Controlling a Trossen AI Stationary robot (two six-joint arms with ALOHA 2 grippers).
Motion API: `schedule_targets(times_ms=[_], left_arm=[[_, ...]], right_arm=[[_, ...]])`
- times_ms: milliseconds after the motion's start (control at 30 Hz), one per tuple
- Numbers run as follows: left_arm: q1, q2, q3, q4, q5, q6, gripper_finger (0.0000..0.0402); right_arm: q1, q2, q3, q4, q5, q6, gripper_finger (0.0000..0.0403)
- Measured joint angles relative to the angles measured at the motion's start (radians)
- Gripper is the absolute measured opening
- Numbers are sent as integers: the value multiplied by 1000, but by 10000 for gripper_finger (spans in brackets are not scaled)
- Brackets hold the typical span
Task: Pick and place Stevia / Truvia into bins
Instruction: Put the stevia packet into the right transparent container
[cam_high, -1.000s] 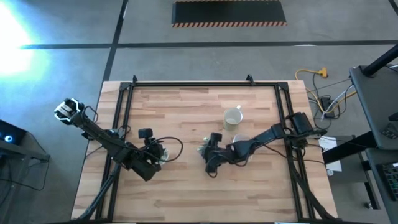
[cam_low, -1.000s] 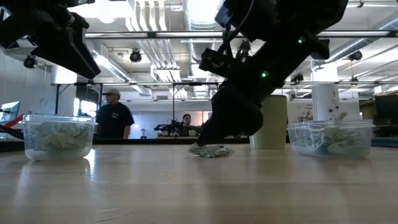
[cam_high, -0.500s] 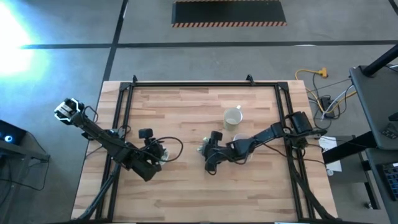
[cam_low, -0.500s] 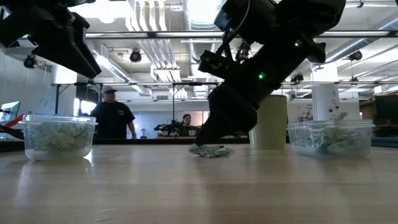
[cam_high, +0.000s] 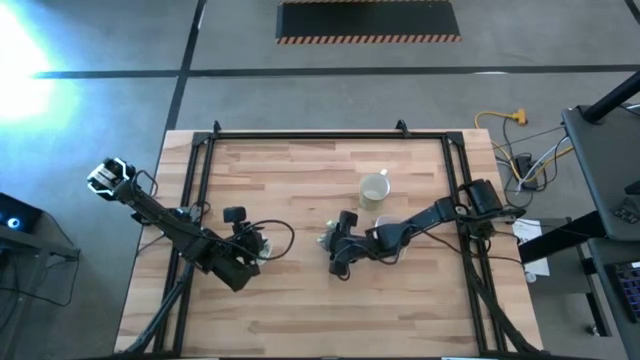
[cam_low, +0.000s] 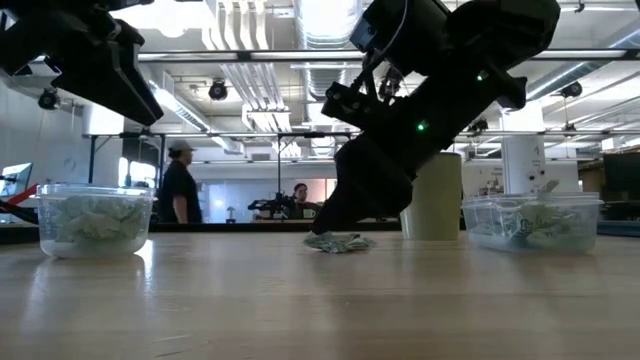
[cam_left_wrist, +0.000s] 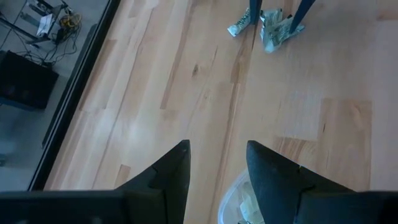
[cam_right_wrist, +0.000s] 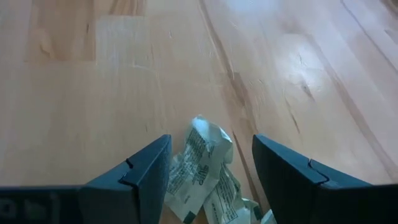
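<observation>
Right gripper (cam_high: 330, 240) is down at the table centre, fingers spread wide on either side of a small heap of Stevia / Truvia packets (cam_right_wrist: 202, 167); in the right wrist view the crumpled green-white packets lie between the two fingers (cam_right_wrist: 140, 177), nothing pinched. In the low view the right gripper (cam_low: 335, 215) sits right over the packet heap (cam_low: 338, 241) on the wooden table (cam_low: 320, 300). The left wrist view shows the same packets (cam_left_wrist: 273, 28) farther off, with the right arm's finger tips planted beside them.

Left gripper (cam_high: 255, 243) hangs above the left part of the table, jaws released, holding nothing; its own fingers (cam_left_wrist: 171, 174) are apart, and the rim of a clear bin (cam_left_wrist: 233, 202) with packets inside shows just below them.

Low view: round clear bin (cam_low: 95, 218) at left, full of packets; rounded-rectangular bin (cam_low: 530, 220) at right, also holding packets. A cream mug (cam_high: 374, 188) stands on the far side of the right arm, between the heap and the right bin in the low view. People (cam_low: 180, 195) stand in the room behind the table.
</observation>
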Motion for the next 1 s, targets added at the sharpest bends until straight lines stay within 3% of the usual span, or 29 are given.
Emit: schedule_targets(times_ms=[267,533,1000], left_arm=[[0,0,-1,-1,0,0,141],[0,0,-1,0,2,0,141],[0,0,-2,0,3,-1,141]], right_arm=[[-5,78,20,63,-29,-25,214],[-8,71,35,25,-34,-27,213],[4,43,65,-121,-33,-33,170]])
